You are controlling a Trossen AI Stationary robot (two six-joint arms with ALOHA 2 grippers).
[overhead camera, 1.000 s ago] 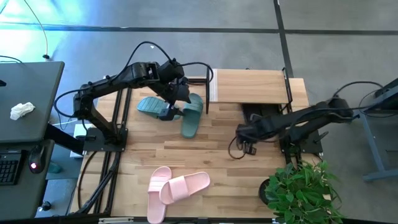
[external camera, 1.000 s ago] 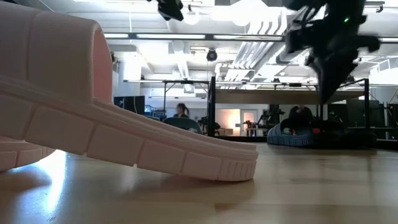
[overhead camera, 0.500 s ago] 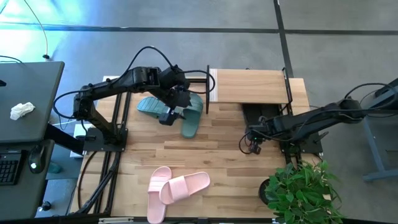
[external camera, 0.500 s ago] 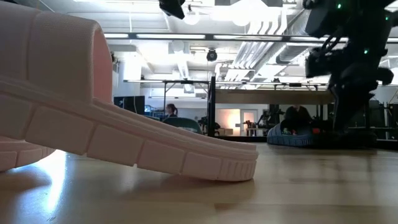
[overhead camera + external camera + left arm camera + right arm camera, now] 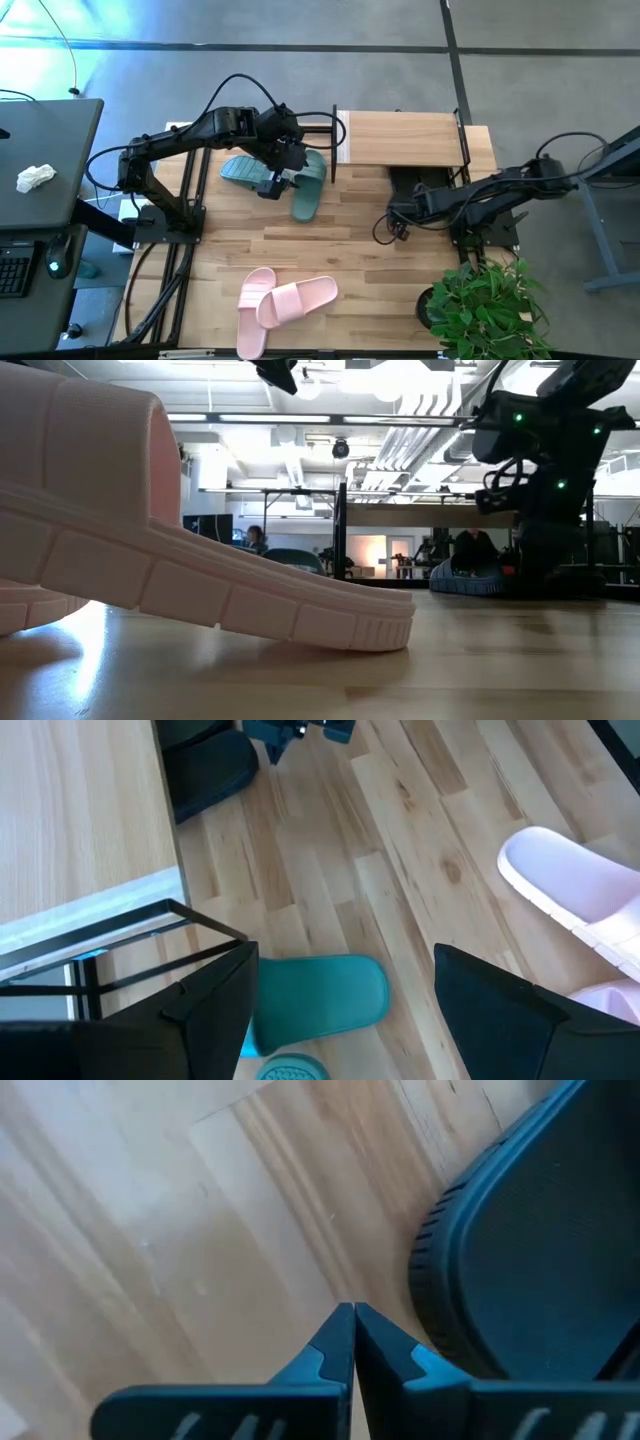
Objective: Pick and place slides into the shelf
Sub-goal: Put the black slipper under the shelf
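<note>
Two teal slides (image 5: 308, 192) lie on the table at the far left, one sole down and one sole up, beside a bare black frame (image 5: 330, 150). My left gripper (image 5: 283, 175) hangs open above them; its wrist view shows one teal slide (image 5: 322, 1001) below, between the fingers. Two black slides (image 5: 418, 186) lie by the shelf (image 5: 410, 136), whose wooden top board is at the far right. My right gripper (image 5: 393, 228) is shut and points down, low over the table, its tips (image 5: 352, 1318) just beside a black slide's rim (image 5: 430, 1285). Two pink slides (image 5: 298, 298) lie near the front edge.
A potted plant (image 5: 485, 305) stands at the table's near right corner. One pink slide (image 5: 150, 550) fills the low view's left half. Bare wood lies in the table's middle (image 5: 350, 250). A dark desk (image 5: 40, 160) stands left of the table.
My right gripper has sunk toward the table beside the black slides and has rolled a little, staying shut. The slides have not moved.
</note>
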